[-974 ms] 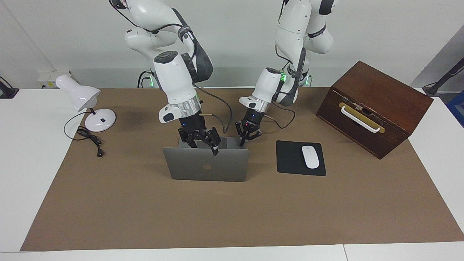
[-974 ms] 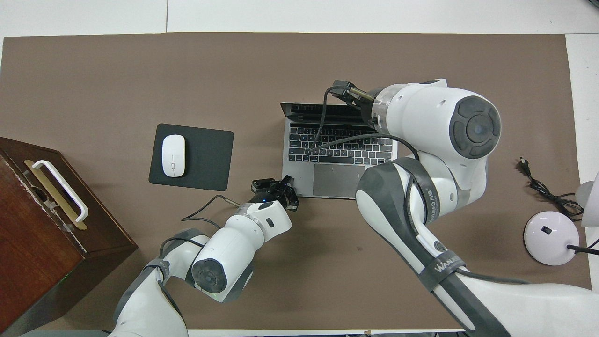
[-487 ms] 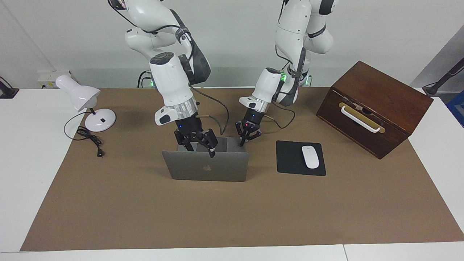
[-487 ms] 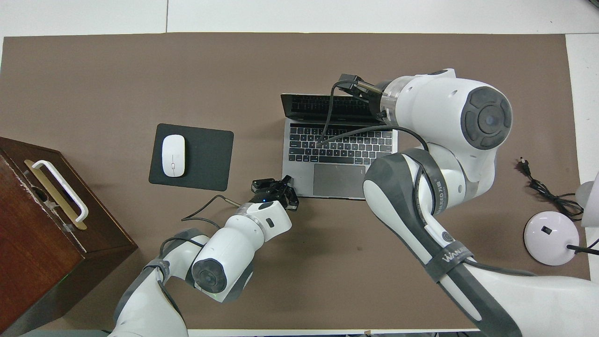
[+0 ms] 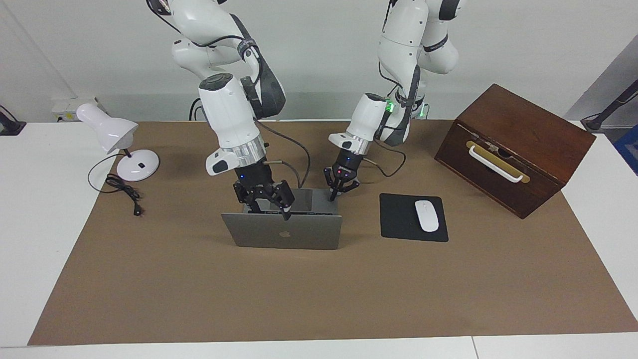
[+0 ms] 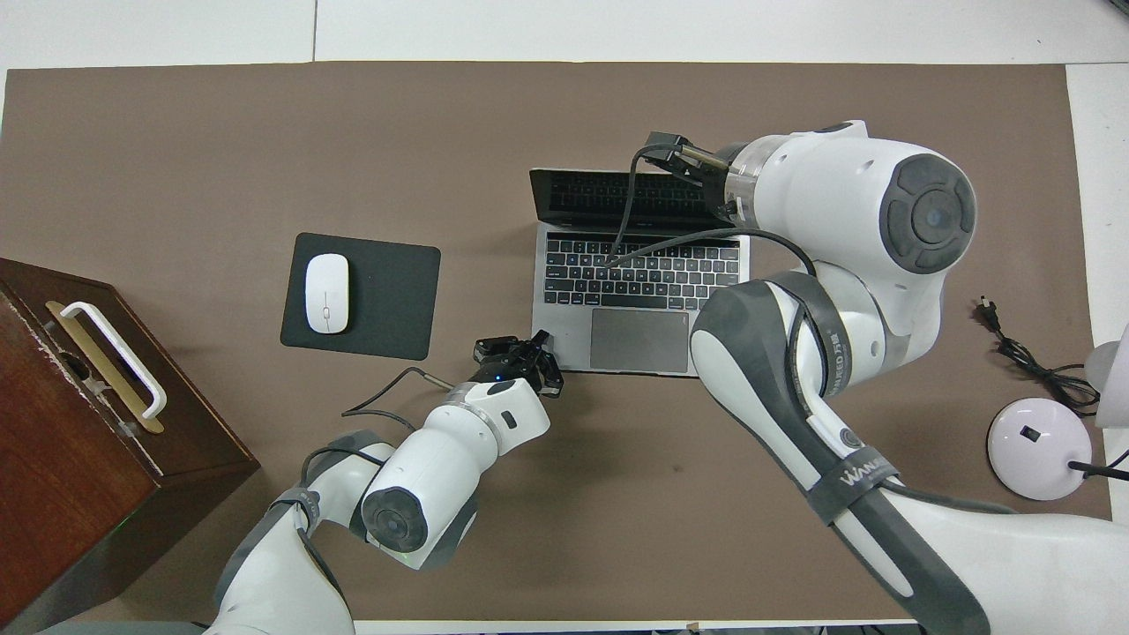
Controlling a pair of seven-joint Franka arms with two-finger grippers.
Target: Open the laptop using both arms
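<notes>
Right jaws [image 5: 263,199] at laptop [image 5: 284,231] lid — left jaws [image 5: 340,188] press its base.

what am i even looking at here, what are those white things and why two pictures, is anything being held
The white things are two jointed robot arms, each ending in a small black gripper with fingers. The two pictures show one moment from two cameras: one faces the robots from across the table, the other looks down from above their own end, so the sides appear swapped.

On the brown mat sits a silver-grey laptop, already open, with its keyboard showing from above. The right gripper is at the top edge of the lid, with a finger over that edge. The left gripper is at the laptop's base, at the front corner toward the left arm's end of the table, seemingly steadying it. I cannot tell whether the left gripper is clamped shut, but the right gripper is open.

Beside the laptop lie a black mouse pad with a white mouse on it, a wooden box, and a white desk lamp.
</notes>
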